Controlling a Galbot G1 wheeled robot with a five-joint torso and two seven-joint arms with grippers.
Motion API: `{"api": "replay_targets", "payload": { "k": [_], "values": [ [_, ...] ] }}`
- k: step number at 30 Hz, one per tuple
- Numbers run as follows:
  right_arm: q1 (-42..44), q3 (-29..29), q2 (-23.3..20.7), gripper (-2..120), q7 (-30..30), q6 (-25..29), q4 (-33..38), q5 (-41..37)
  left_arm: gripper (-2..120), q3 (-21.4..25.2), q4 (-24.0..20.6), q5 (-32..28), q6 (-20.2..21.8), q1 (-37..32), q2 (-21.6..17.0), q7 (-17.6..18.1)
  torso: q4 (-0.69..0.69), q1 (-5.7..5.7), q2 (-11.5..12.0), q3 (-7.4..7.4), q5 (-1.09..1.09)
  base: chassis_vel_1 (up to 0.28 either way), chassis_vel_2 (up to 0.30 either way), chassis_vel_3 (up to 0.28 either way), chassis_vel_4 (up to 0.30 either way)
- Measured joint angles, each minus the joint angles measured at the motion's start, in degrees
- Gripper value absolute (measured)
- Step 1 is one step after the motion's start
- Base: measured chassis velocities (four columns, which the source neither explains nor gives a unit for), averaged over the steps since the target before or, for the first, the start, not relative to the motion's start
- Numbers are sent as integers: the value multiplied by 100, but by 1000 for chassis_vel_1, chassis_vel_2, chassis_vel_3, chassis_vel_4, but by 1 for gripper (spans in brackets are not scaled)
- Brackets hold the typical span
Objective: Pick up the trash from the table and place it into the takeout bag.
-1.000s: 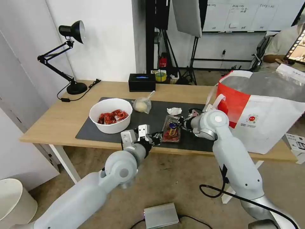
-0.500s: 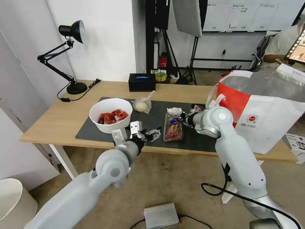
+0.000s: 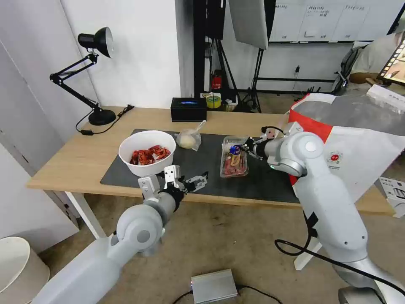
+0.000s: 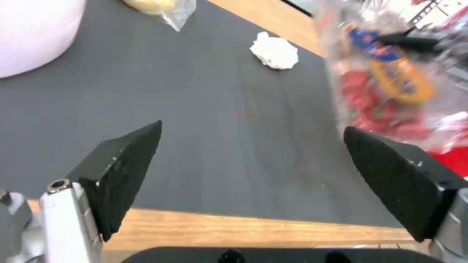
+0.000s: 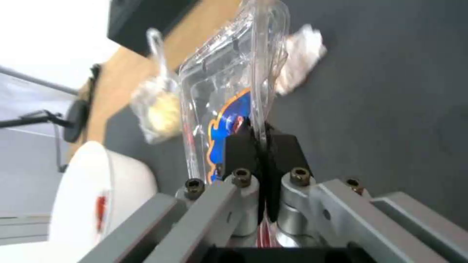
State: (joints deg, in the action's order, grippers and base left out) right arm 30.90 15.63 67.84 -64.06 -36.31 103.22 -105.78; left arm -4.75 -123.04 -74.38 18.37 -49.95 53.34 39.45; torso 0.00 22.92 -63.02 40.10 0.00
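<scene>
Box [image 3: 234, 157] hanging off mat [image 3: 202, 158], edge pinched by right gripper [image 3: 249, 148], risking slipping out; left gripper [image 3: 198, 182] idling spread.

The desk [image 3: 84, 158] was light wood with white legs. A dark grey mat [image 3: 202, 162] lay along its near half. On the mat stood a white bowl [image 3: 147, 152] of red shells, with a knotted clear bag [image 3: 188, 139] just beside it, and a crumpled tissue [image 4: 274, 50]. On the bare wood stood a black lamp [image 3: 99, 114] at the far left corner, a black box [image 3: 188, 109] at the far edge, and a tote [image 3: 358, 143] at the right end.
</scene>
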Motion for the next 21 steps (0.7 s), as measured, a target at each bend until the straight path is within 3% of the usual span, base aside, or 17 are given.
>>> {"api": "replay_targets", "payload": {
  "k": [10, 21],
  "values": [
    [-313, 228, -344, 0, -302, 200, 579, -448, 100, 428, -247, 48, 6, -385, -128, -55, 0, 0, -1, 0, 0, 0, 0, 0, 0],
    [-707, 349, -575, 0, -460, 347, 763, -725, 100, 1018, -621, 276, -1, -1037, -312, -135, -2, 0, -1, 0, -1, 0, 0, 0, 0]
  ]
}}
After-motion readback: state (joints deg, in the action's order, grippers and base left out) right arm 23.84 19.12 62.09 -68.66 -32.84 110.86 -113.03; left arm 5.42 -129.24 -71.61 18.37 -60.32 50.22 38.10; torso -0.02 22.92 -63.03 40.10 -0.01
